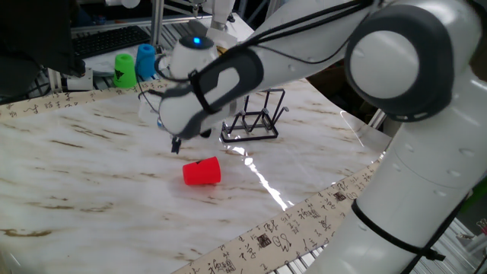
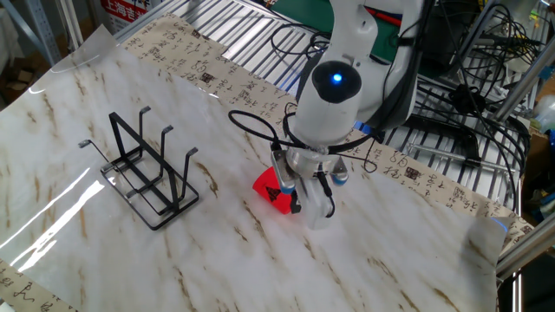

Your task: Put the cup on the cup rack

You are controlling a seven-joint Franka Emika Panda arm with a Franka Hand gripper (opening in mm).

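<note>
— Well, where did the cup (image 1: 202, 172) lie when you looked?

— On its side on the marble-patterned counter (image 1: 91, 175), toward the near edge in one fixed view. It was bright red and nothing had hold of it. In the other fixed view the arm's head covered part of it, and only a red wedge (image 2: 270, 186) showed.

— And the claw (image 1: 176, 144)?

— It hung low over the counter, just behind and to the left of the cup in one fixed view, and apart from it. It carried nothing. The fingers were dark and small in that view, and in the other they were hidden below the wrist, so I could not tell how far apart they stood.

— The cup rack (image 1: 251, 118)?

— It stood upright on the counter, black wire with its prongs (image 2: 165, 139) pointing up, and nothing hung on it. It was well apart from the cup.

— Anything else?

— A green cup (image 1: 124, 69) and a blue cup (image 1: 145, 59) stood at the far edge, side by side.
</note>
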